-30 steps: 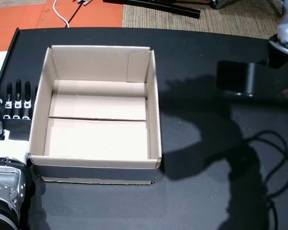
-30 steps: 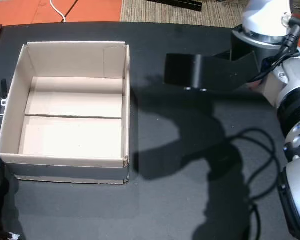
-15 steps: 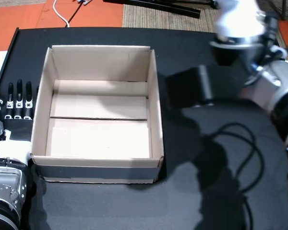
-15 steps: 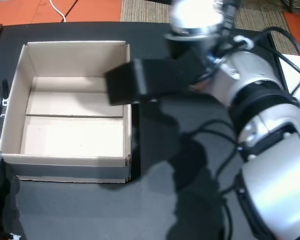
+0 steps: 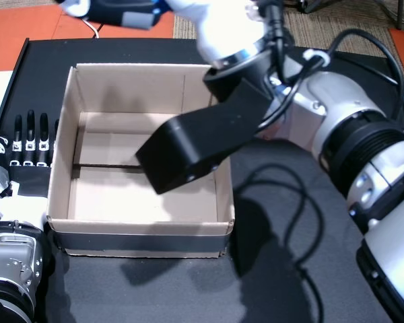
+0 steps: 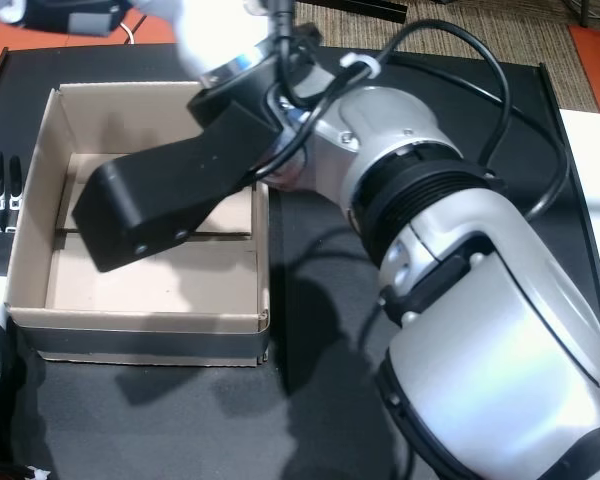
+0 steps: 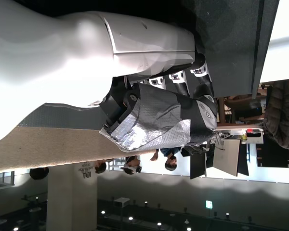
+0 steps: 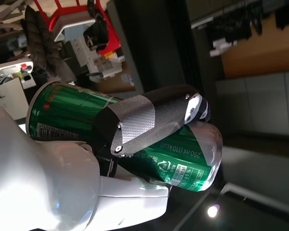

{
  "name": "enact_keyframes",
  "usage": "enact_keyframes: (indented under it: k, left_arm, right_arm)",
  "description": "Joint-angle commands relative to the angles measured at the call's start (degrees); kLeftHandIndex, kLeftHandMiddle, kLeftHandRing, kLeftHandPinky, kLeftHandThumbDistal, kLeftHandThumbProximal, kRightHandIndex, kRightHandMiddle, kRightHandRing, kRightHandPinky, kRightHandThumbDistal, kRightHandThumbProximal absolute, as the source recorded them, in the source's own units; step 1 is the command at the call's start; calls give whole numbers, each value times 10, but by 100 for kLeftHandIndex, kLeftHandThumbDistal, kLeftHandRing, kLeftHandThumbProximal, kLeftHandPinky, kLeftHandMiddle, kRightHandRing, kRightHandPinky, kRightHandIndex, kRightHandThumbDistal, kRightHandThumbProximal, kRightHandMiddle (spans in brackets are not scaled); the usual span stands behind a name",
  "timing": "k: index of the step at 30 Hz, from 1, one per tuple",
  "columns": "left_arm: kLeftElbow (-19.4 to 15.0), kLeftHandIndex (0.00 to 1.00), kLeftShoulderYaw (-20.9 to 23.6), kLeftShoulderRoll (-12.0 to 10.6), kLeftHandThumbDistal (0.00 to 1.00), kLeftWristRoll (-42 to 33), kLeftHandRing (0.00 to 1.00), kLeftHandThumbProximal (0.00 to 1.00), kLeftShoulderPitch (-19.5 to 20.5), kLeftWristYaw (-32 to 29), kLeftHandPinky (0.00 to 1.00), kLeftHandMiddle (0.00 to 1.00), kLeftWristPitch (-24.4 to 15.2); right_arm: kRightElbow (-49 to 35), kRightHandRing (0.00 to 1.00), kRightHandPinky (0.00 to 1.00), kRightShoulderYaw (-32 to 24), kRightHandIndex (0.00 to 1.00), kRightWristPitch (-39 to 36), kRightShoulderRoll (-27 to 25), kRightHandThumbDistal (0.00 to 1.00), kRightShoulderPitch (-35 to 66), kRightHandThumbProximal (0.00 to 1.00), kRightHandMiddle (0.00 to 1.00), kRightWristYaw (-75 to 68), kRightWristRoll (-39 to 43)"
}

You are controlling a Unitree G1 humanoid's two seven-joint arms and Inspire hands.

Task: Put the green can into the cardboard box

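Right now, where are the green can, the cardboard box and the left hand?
green can (image 8: 82, 115): right wrist view, its printed side.
cardboard box (image 5: 138, 229): head view, front wall's rim.
left hand (image 5: 28, 142): head view, its fingers.

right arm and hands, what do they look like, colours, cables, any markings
The right arm is glossy silver-grey with a ribbed black joint ring, black cables looping over it and a black wedge-shaped forearm piece. The right hand has a white palm shell and a thumb of black carbon-weave pattern with small screws. The left hand is white-shelled, with black fingers, white knuckle segments and silver tape.
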Motion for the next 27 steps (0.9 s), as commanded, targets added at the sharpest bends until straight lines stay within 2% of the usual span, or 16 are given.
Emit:
enact_keyframes:
  k: [1,6,10,11,14,15,17,19,22,23,24,27]
  left_arm:
    - [17,53,-1,-14,0,3,66,49,25,21,77,55,-3]
    - [17,53,1,-14,0,0,64,49,28,14,75,54,3]
    - [17,54,2,-15,0,-1,64,49,24,24,75,56,0]
    - [17,54,2,-16,0,-1,64,49,23,26,74,56,-2]
    - [16,54,5,-19,0,-4,66,50,21,27,74,56,-5]
    - [16,55,6,-20,0,-5,66,51,21,25,73,57,-4]
    - [16,56,7,-21,0,-7,68,54,21,23,73,58,-1]
    - [17,55,7,-23,0,-7,66,55,21,23,71,56,-3]
    - [17,55,6,-26,0,-5,64,55,20,27,68,55,-7]
    - [17,55,7,-27,0,-6,63,54,20,25,69,54,-5]
    - [17,55,10,-27,0,-9,63,53,20,22,71,54,-1]
    - [17,53,13,-28,0,-12,63,51,21,18,70,53,3]
  right_arm:
    - [-1,16,12,6,0,3,2,26,-8,53,0,-16,-3]
    - [8,21,14,12,0,-19,7,29,-2,42,0,17,4]
    - [18,24,14,13,0,1,15,21,-2,49,2,83,10]
    - [22,25,15,10,4,12,19,16,-2,50,7,122,17]
    - [29,24,16,1,0,42,28,12,-4,48,6,237,37]
    - [29,25,21,-4,0,48,31,14,-3,46,6,266,44]
    - [30,16,20,-13,0,62,37,14,-1,42,2,322,58]
    - [32,10,15,-26,0,78,44,12,2,41,0,382,74]
    - [33,8,16,-36,0,110,52,5,1,47,0,471,94]
    - [33,8,15,-38,0,123,54,7,-1,47,0,503,100]
    - [33,10,16,-45,3,135,57,8,-2,41,3,538,108]
    - [32,17,21,-56,19,160,64,10,-1,35,15,606,125]
